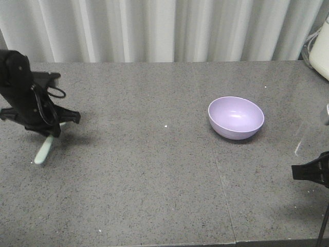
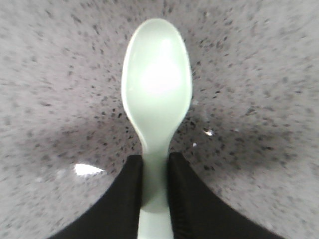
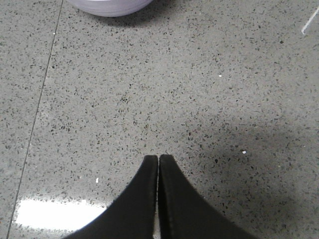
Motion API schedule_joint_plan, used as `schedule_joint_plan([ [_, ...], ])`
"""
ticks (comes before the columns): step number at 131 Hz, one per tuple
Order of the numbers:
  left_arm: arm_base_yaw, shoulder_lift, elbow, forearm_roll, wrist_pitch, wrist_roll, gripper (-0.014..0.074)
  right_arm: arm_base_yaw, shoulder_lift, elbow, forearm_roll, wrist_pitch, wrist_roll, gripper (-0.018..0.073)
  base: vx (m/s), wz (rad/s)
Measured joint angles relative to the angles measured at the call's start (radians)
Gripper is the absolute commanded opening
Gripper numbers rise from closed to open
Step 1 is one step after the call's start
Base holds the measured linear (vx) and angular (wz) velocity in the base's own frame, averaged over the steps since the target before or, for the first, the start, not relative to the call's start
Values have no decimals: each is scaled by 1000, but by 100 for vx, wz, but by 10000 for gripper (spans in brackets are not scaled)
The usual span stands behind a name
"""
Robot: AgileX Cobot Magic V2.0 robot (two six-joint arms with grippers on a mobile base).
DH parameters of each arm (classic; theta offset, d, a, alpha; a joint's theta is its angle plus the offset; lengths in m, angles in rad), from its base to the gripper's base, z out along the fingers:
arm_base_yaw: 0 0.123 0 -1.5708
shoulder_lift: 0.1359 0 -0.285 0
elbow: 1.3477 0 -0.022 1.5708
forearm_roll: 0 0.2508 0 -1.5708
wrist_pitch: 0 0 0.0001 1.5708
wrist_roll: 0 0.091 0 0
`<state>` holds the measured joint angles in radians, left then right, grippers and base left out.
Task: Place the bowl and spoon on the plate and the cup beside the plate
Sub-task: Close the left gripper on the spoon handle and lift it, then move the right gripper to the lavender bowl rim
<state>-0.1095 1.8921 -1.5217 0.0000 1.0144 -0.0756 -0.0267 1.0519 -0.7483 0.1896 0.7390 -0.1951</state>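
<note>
Closest to my left wrist camera was the spoon (image 2: 157, 94), its handle pinched between the two black fingers of the left gripper (image 2: 155, 167), which were closed tight on it, bowl-end pointing away. From the front view the left arm stood at the table's (image 1: 154, 180) left side, wrist angled down, with the spoon hanging slantwise below it. I could not tell whether its tip touched the surface.

The bowl (image 1: 236, 117) sat upright on the bare table, well apart to the right. The right gripper (image 3: 158, 162) hung low near it, fingers pressed together on nothing.

I judged the spoon pickup to be the step in hand. Neither plate nor cup showed in any view, so the next move called for finding the plate before carrying anything across.
</note>
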Motion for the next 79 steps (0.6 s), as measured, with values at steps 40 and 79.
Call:
schedule_joint_plan([
  [40,0,-225,0,0,43,0,-8,0,0,0,0,0,0,-7,0,0],
  [79,0,-274,0,0,117,0,-8,0,0,0,0,0,0,-7,0,0],
])
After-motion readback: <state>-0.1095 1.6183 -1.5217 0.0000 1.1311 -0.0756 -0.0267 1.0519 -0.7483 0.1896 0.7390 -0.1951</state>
